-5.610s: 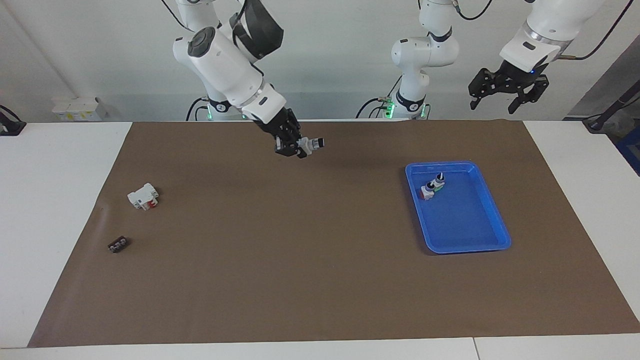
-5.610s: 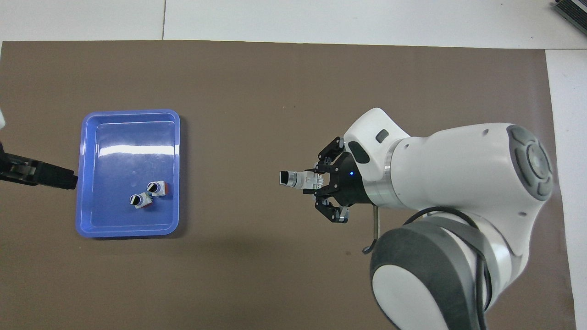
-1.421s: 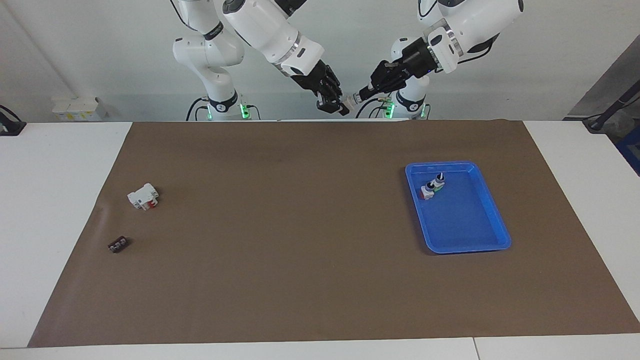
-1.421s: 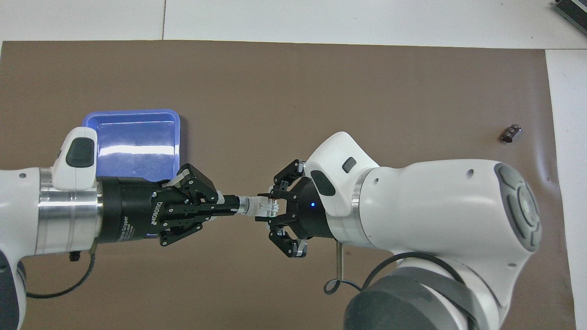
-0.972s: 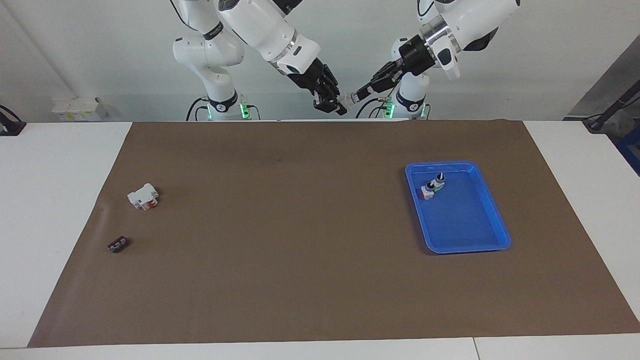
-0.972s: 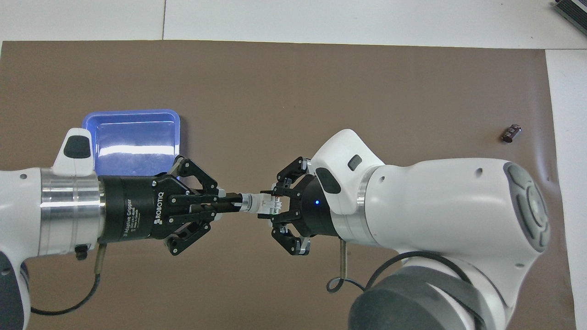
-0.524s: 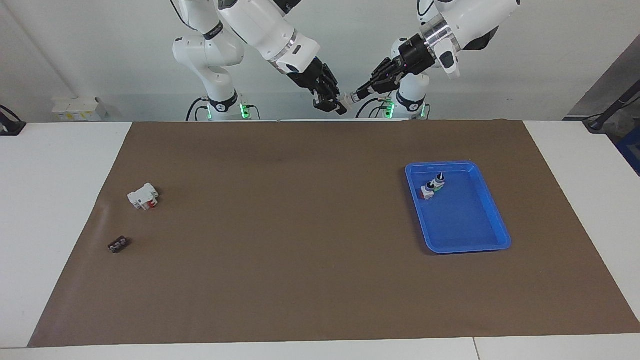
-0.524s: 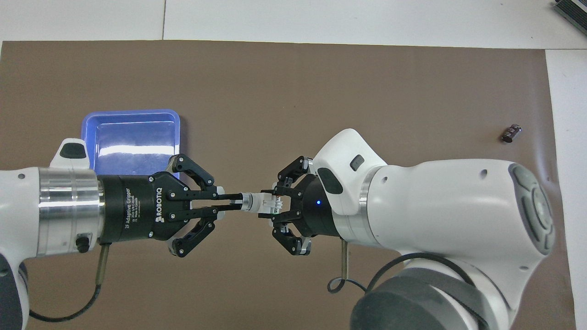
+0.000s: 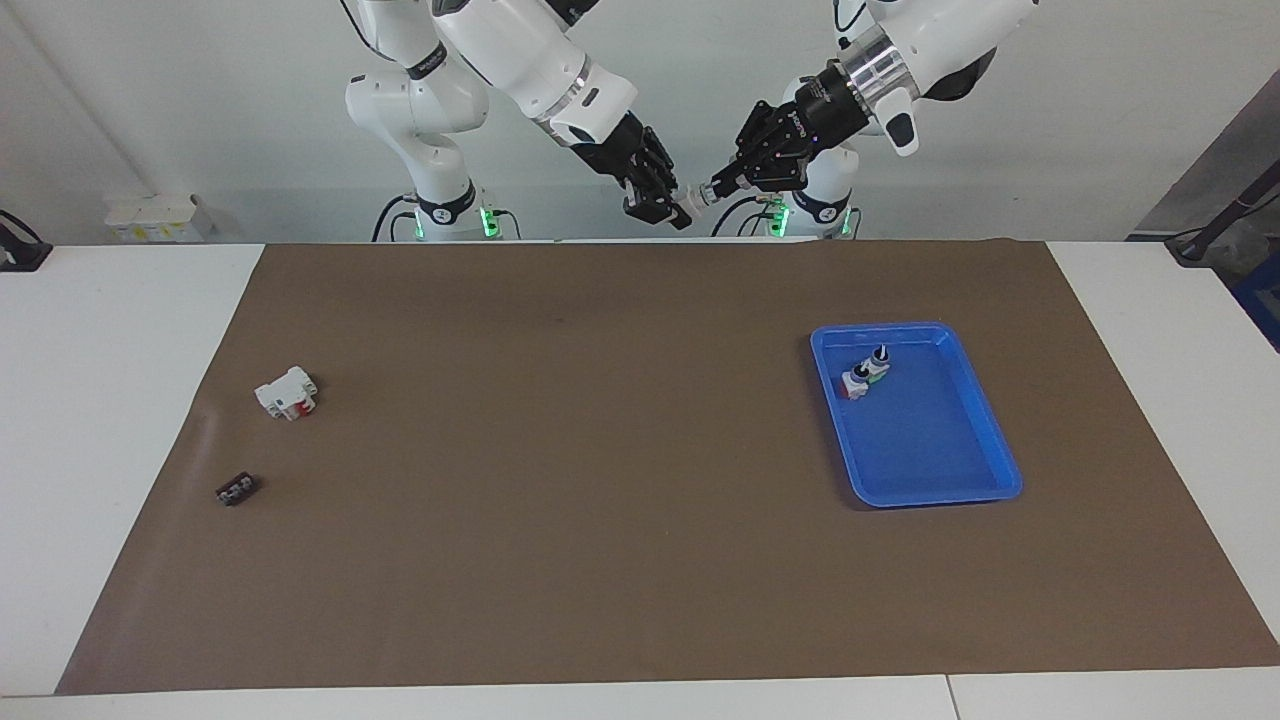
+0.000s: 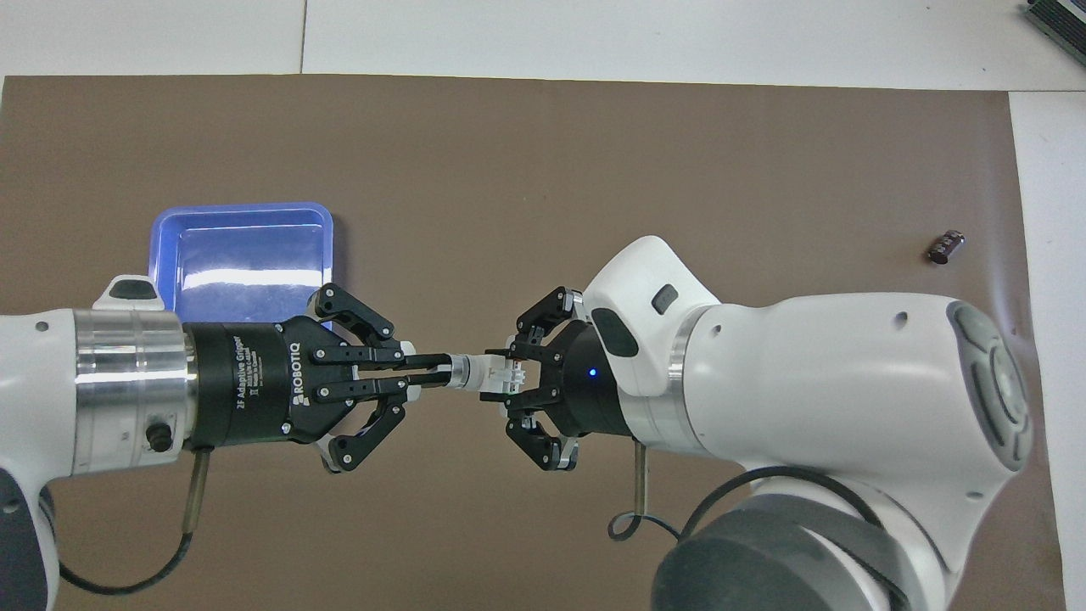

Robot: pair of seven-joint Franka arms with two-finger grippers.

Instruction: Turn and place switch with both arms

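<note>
Hanging midair, switch (image 10: 490,374) pinched between left fingers (image 10: 424,371) and right fingers (image 10: 519,383).

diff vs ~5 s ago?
Right claw, shut on the switch, lifted it a little higher, already well above the mat. Left claw came across from the tray end, closed on the knob and rolled its wrist. Blue tray with two switches, white block and black part unmoved.
</note>
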